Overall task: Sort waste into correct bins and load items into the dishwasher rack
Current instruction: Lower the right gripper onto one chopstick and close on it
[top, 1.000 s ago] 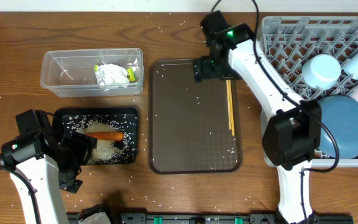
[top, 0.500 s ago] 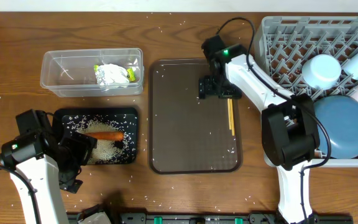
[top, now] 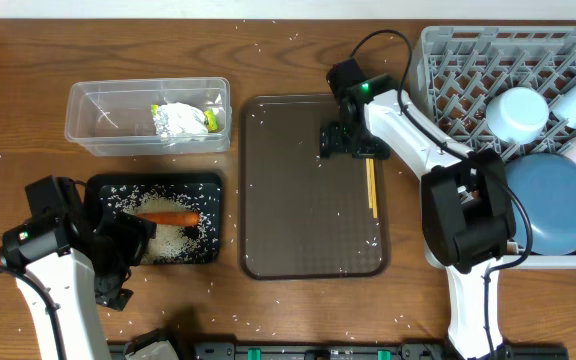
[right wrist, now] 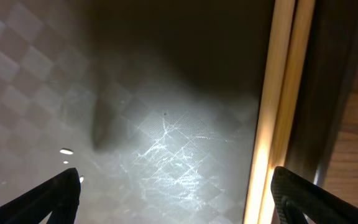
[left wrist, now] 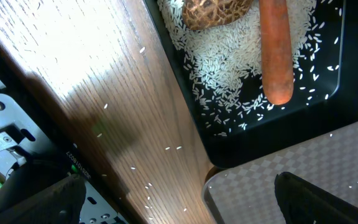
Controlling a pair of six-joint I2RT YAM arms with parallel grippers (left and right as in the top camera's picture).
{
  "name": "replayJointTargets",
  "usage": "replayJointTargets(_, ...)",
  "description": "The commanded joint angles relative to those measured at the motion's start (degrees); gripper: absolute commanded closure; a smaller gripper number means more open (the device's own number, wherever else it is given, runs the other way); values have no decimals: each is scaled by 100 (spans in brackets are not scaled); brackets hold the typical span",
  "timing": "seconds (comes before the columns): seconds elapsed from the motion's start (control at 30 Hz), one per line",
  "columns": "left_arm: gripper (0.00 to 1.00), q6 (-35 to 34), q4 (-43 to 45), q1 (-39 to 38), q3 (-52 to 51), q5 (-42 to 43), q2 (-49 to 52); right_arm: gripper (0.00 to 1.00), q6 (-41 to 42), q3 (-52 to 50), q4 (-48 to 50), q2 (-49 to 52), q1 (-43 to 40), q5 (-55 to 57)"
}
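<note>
Wooden chopsticks point(right wrist: 283, 93) lie ungripped between the wide-spread fingers of my right tool point(right wrist: 176, 190). My left tool point(left wrist: 179, 196) gapes empty by the black tray point(left wrist: 278, 134).

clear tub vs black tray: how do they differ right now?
The clear tub is see-through with taller walls; the black tray is opaque and shallow. The tub holds a crumpled wrapper; the tray holds a carrot, a brown lump and rice. Both are rectangular, similar in footprint.
</note>
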Motion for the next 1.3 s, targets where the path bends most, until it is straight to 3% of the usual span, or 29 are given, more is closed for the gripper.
replayJointTargets(0.0, 2, -70, -17, 31, 0, -57, 11, 9, -46, -164, 70, 52, -15, 0)
replayJointTargets(0.4, 2, -70, -17, 31, 0, -57, 11, 9, -46, -223, 166, 52, -11, -2)
replayJointTargets(0.6, 2, -70, -15, 31, 0, -57, 11, 21, -46, -369, 328, 52, 83, 0)
replayJointTargets(0.73, 2, -70, -15, 31, 0, -57, 11, 23, 42, -636, 599, 52, 142, 2)
replayJointTargets(0.87, 2, -70, -15, 31, 0, -57, 11, 35, 90, -750, 669, 52, 151, 15)
replayJointTargets(1.07, 3, -70, -17, 31, 0, -57, 11, 77, 354, -767, 660, 52, 151, 216)
replayJointTargets(1.2, 2, -70, -17, 31, 0, -57, 11, 87, 387, -778, 660, 52, 155, 214)
replayJointTargets(1.27, 2, -70, -15, 31, 0, -57, 11, 99, 387, -778, 616, 52, 157, 195)
